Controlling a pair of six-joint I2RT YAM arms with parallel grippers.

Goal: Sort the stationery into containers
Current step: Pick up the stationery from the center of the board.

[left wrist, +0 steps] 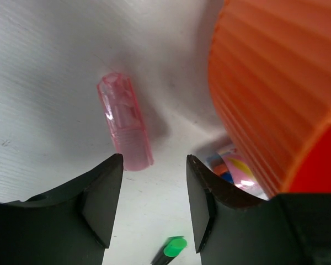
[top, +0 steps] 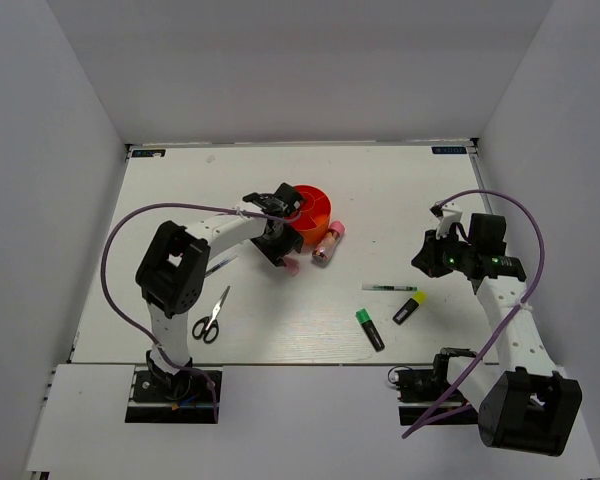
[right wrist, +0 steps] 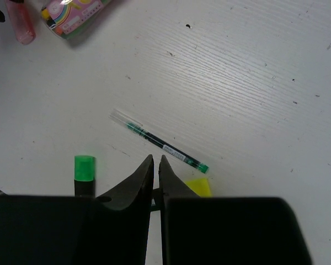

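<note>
Stationery lies loose on the white table (top: 280, 170): scissors (top: 212, 318) near left, green highlighter (top: 370, 328), yellow highlighter (top: 409, 308) and thin pen (top: 388, 288) rightward, pink-capped tube (top: 328, 243) just beside the orange tub (top: 315, 210), where the left gripper (left wrist: 154, 160) hangs spread, empty; the right gripper (right wrist: 156, 160) is pressed together, empty.

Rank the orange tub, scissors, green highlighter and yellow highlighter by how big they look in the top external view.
1. Orange tub, widest though partly covered.
2. Scissors.
3. Green highlighter.
4. Yellow highlighter, only slightly shorter than the green.
</note>
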